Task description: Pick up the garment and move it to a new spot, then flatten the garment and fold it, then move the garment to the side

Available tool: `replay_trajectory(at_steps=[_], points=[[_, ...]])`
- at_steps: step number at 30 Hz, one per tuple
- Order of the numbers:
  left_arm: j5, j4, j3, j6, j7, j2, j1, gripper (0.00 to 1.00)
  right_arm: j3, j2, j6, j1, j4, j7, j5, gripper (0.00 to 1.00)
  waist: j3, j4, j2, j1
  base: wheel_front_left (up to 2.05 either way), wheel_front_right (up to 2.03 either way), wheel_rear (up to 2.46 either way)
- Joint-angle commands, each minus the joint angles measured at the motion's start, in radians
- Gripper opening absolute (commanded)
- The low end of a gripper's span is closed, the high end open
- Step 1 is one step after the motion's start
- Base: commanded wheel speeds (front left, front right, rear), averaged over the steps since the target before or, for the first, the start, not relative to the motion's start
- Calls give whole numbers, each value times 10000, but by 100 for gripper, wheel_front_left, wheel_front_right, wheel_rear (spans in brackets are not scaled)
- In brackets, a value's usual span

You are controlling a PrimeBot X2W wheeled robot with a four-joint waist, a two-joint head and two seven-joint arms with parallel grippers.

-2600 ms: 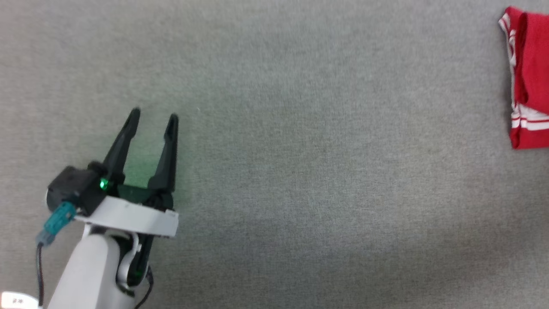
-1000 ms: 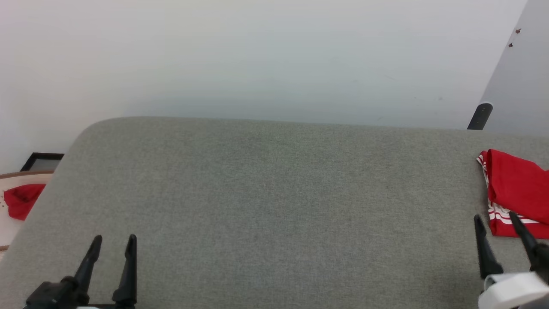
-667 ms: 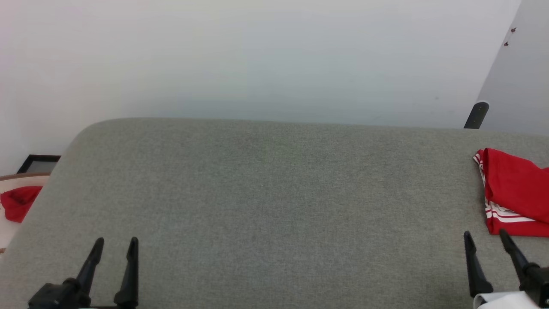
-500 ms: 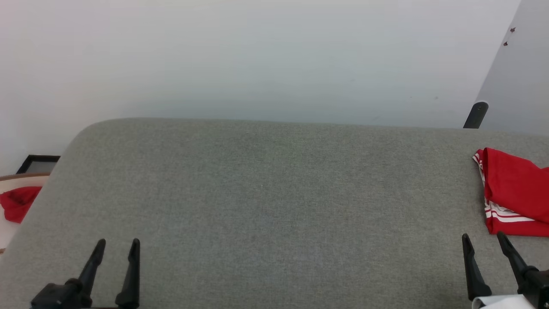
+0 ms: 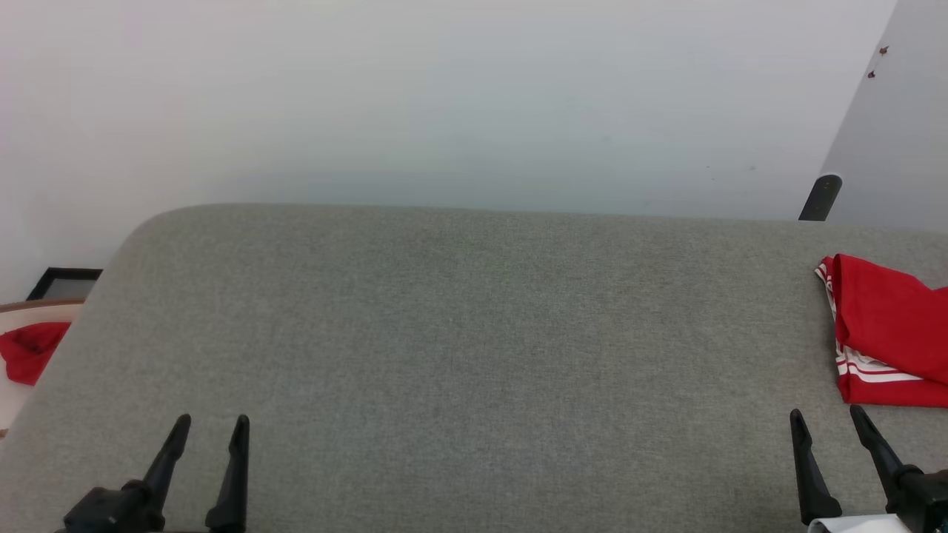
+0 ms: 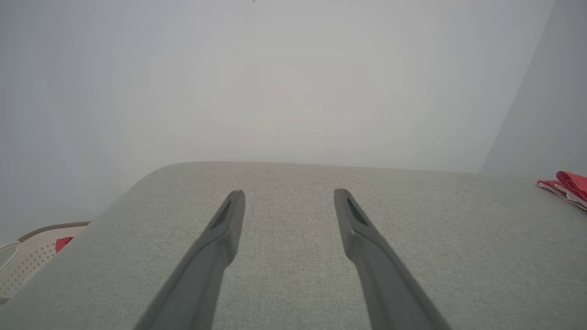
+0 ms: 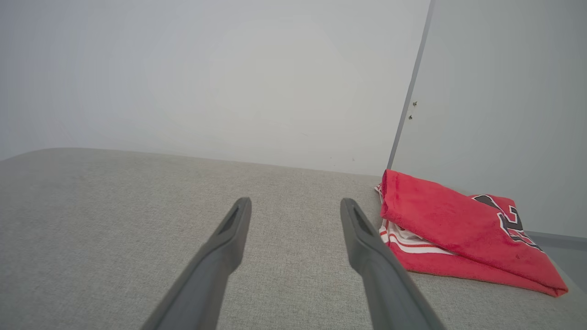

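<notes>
In the last second little had changed: the left pincer (image 5: 212, 420), spread and empty, had edged slightly rightward, and the right pincer (image 5: 825, 411), also spread and empty, had sunk a touch. The garment (image 5: 885, 326) lay folded at the right end of the worktop (image 5: 474, 333), untouched — the task looked finished. Against the earliest frame the head camera had lifted — the wall now showed.

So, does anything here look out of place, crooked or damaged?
Nothing stands out. The red jersey-style T-shirt with white striped trim lies folded at the right end of the grey fabric surface, a striped layer peeking slightly from under the top fold. The left gripper and right gripper are open, holding nothing.
</notes>
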Motion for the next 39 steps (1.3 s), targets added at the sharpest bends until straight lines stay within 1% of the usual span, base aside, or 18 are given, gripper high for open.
replay_trajectory(at_steps=[1,15,16,27,39], points=[[3,33,-15,2,-32,47,-51,100,13,55,-11,84,-36,5,-28,100,-1,7,-1,0,0,0,0],[6,113,-77,2,-32,109,-127,100,93,60,-11,70,-39,-19,49,100,-25,30,-1,0,0,0,0],[-9,116,-72,0,4,71,-52,0,79,56,0,44,-18,-2,38,0,-25,31,-1,0,0,0,0],[-128,1083,-342,0,110,-695,490,0,77,346,2,462,1003,109,178,0,-18,23,-1,0,0,0,0],[-2136,1099,-112,0,699,-979,78,0,-26,432,1,84,997,655,2581,0,52,-55,-1,0,0,0,0]])
